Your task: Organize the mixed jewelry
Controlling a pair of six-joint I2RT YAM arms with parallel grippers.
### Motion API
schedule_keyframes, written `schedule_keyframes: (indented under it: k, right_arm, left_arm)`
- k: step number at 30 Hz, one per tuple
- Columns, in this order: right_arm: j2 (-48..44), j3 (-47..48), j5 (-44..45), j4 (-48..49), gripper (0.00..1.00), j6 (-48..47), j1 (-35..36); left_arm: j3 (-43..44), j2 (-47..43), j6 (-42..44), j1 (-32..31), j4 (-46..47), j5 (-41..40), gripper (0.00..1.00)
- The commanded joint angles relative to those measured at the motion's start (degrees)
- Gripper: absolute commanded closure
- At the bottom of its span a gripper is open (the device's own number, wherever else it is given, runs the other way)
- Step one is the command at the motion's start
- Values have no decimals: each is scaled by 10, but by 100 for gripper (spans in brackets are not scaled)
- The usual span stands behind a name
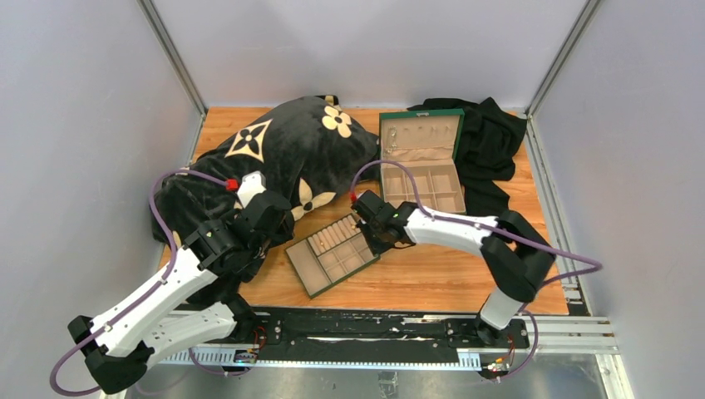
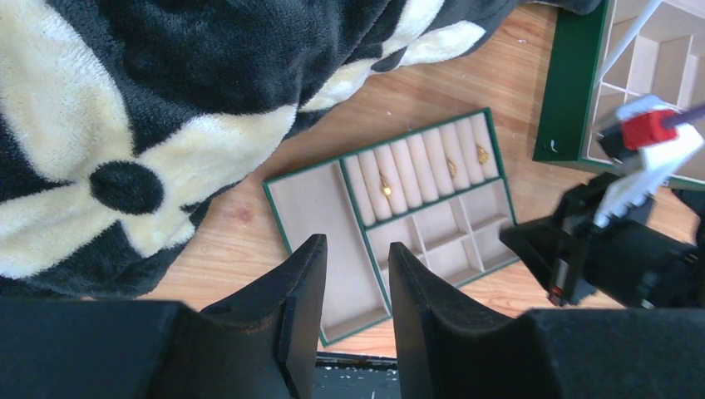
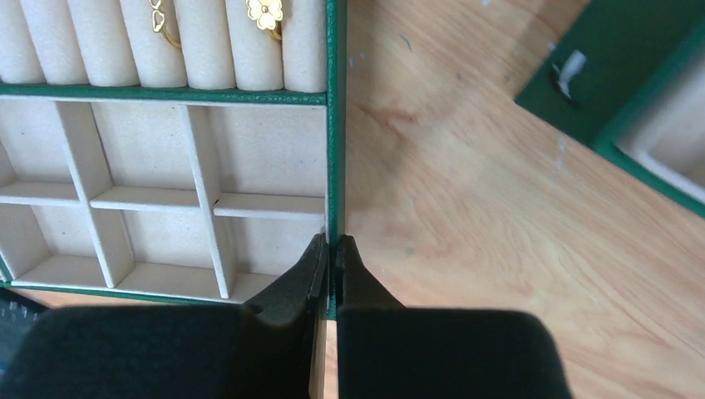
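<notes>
on the desk [image 1: 432, 283] my right pincer [image 3: 332, 243] is clamped on the green rim of the tray [image 3: 335, 125]. left pincer [image 2: 356, 245] hangs apart, empty. 3 gold pieces [image 2: 385, 184] sit in its ring rolls. i reckon i'm repositioning the tray; next calls for a slow, level drag.

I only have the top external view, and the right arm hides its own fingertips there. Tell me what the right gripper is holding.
Observer: On the right wrist view, the right gripper is shut on the thin green side wall of the tray.
Operator: Count the jewelry in that tray for me.
Observer: The left wrist view shows three gold pieces tucked into the ring rolls.
Operator: Report the left gripper.
Observer: Its own camera shows it open, with nothing between its fingers.
</notes>
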Motion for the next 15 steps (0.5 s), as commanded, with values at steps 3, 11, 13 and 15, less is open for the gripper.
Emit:
schedule_keyframes:
  k: [3, 11, 13, 15]
  right_arm:
    - [-161, -10, -6, -73, 100, -44, -5]
    - [-288, 27, -19, -182, 100, -98, -121]
    - [-303, 28, -43, -189, 100, -127, -169]
    - [-298, 36, -37, -202, 100, -156, -208]
  left_arm:
    - [11, -7, -7, 7, -5, -30, 62]
    - [31, -2, -2, 13, -5, -42, 62]
    - [29, 4, -2, 13, -4, -39, 62]
    - [27, 10, -4, 13, -4, -34, 62]
